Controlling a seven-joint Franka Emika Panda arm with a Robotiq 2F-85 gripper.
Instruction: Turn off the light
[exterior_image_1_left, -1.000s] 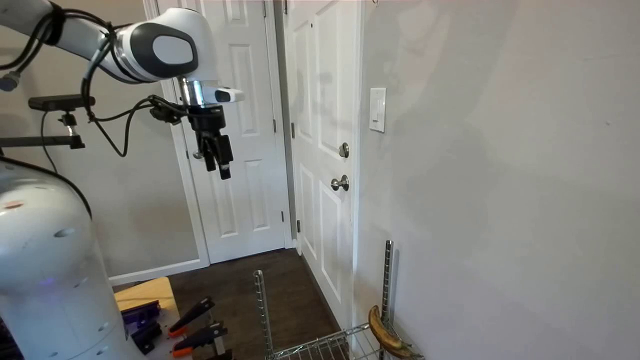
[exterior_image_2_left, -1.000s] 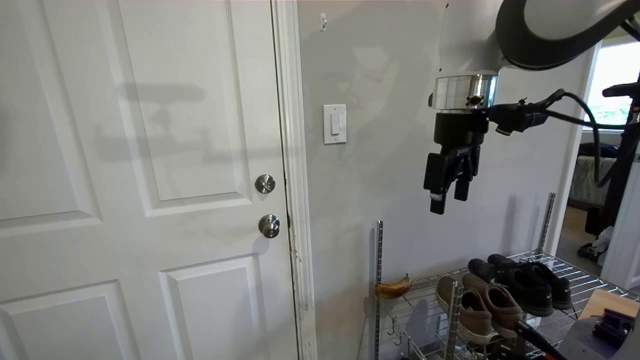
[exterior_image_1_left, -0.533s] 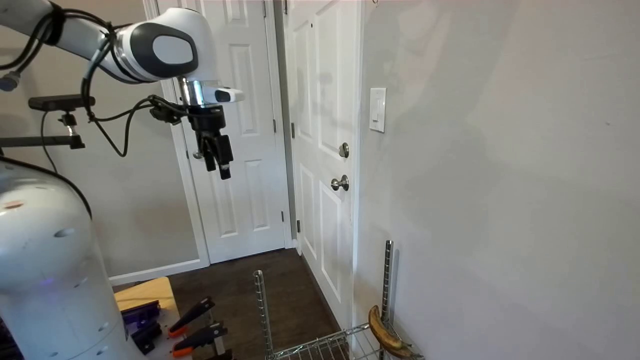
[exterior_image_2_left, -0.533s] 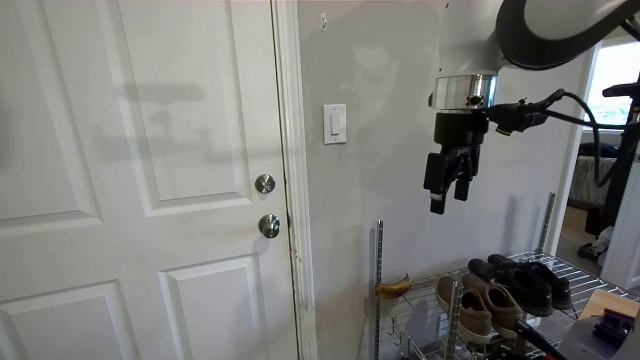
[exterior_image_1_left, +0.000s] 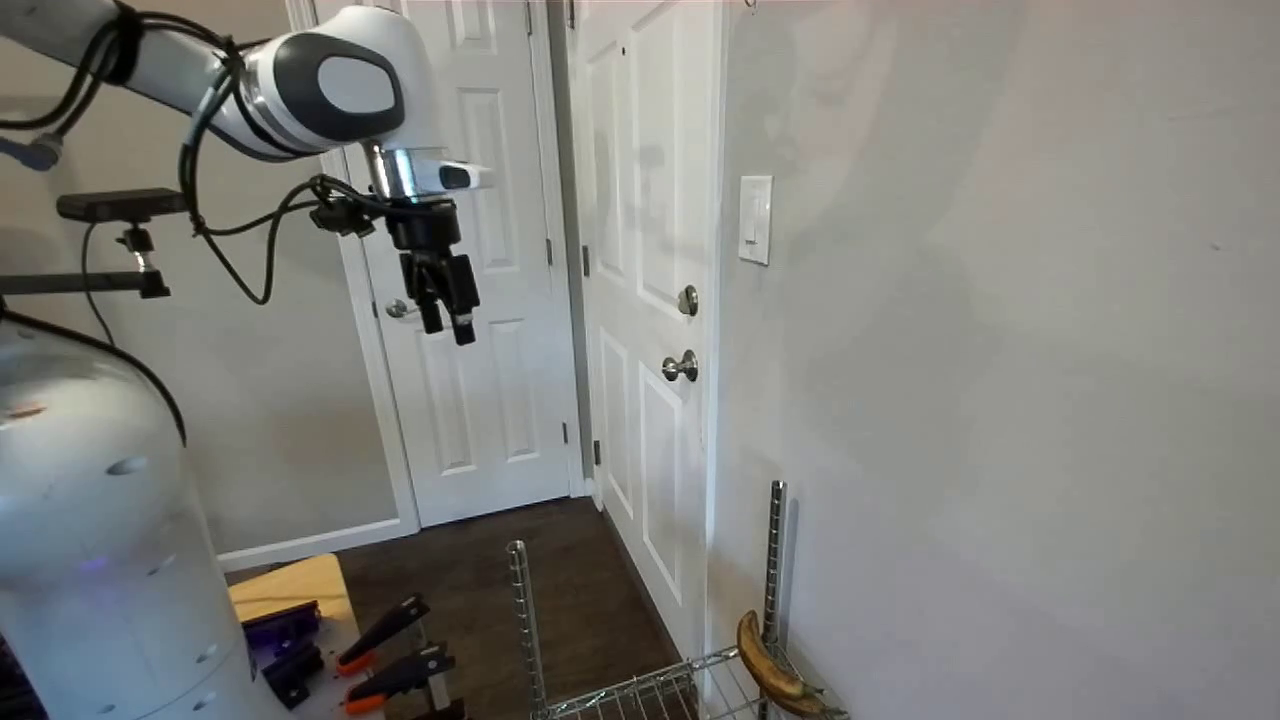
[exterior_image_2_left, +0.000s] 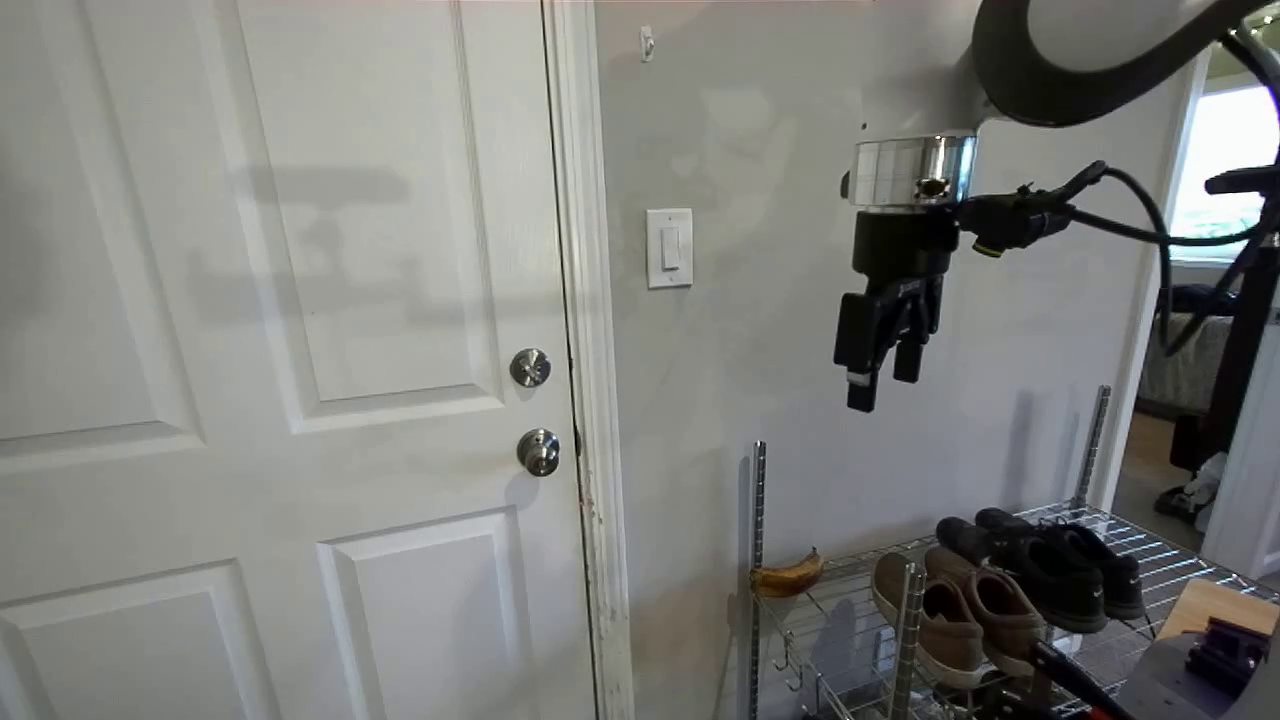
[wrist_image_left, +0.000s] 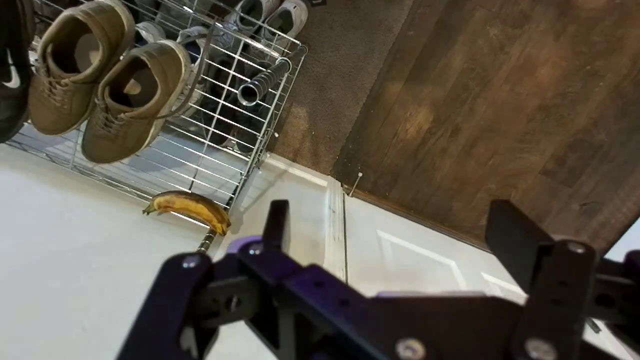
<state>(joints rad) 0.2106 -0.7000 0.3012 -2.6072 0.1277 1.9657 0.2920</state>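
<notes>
The light's wall switch is a small white upright rectangular plate with a paddle, on the grey wall beside the door frame, in both exterior views (exterior_image_1_left: 755, 220) (exterior_image_2_left: 669, 248). It does not show in the wrist view. No lamp is in view. My gripper (exterior_image_1_left: 449, 335) points down in the air, well apart from the switch. In an exterior view, my gripper (exterior_image_2_left: 885, 392) hangs to the right of the switch, with its fingertips lower than the plate. In the wrist view, the gripper's two black fingers (wrist_image_left: 390, 205) stand wide apart with nothing between them.
A white door (exterior_image_2_left: 400, 500) with a silver doorknob (exterior_image_2_left: 538, 453) and deadbolt (exterior_image_2_left: 530, 368) is left of the switch. Below stands a wire rack with upright posts (exterior_image_1_left: 775, 560), a banana (exterior_image_1_left: 770, 670) and shoes (exterior_image_2_left: 940, 610). Clamps (exterior_image_1_left: 400, 672) lie near the robot base.
The arm and gripper have moved slightly up and a little towards the switch's side within the last half second. The gripper was still before that. The switch looks unchanged.
</notes>
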